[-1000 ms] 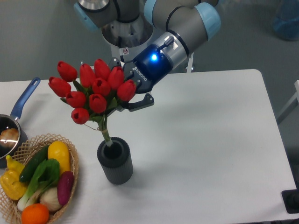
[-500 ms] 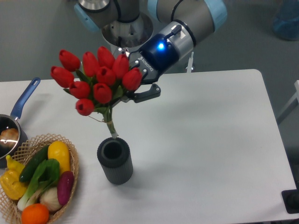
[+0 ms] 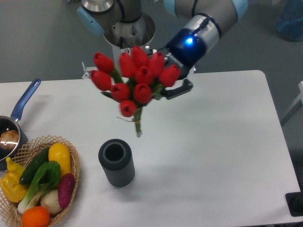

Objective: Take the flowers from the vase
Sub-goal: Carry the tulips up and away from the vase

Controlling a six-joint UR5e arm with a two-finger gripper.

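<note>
The flowers, a bunch of red tulip buds with green leaves and a short stem, hang in the air above the table, stem end free and to the upper right of the vase. My gripper is shut on the flowers, its dark fingers partly hidden behind the buds. The vase, dark grey and ribbed, stands upright on the white table with its mouth open and nothing in it.
A wicker basket of colourful vegetables sits at the front left. Behind it at the left edge is a steel saucepan with a blue handle. The arm's base rises at the table's back.
The flowers have been lifted out of the vase and carried up and to the right with the gripper. The stem, earlier in the vase's mouth, now hangs free.
</note>
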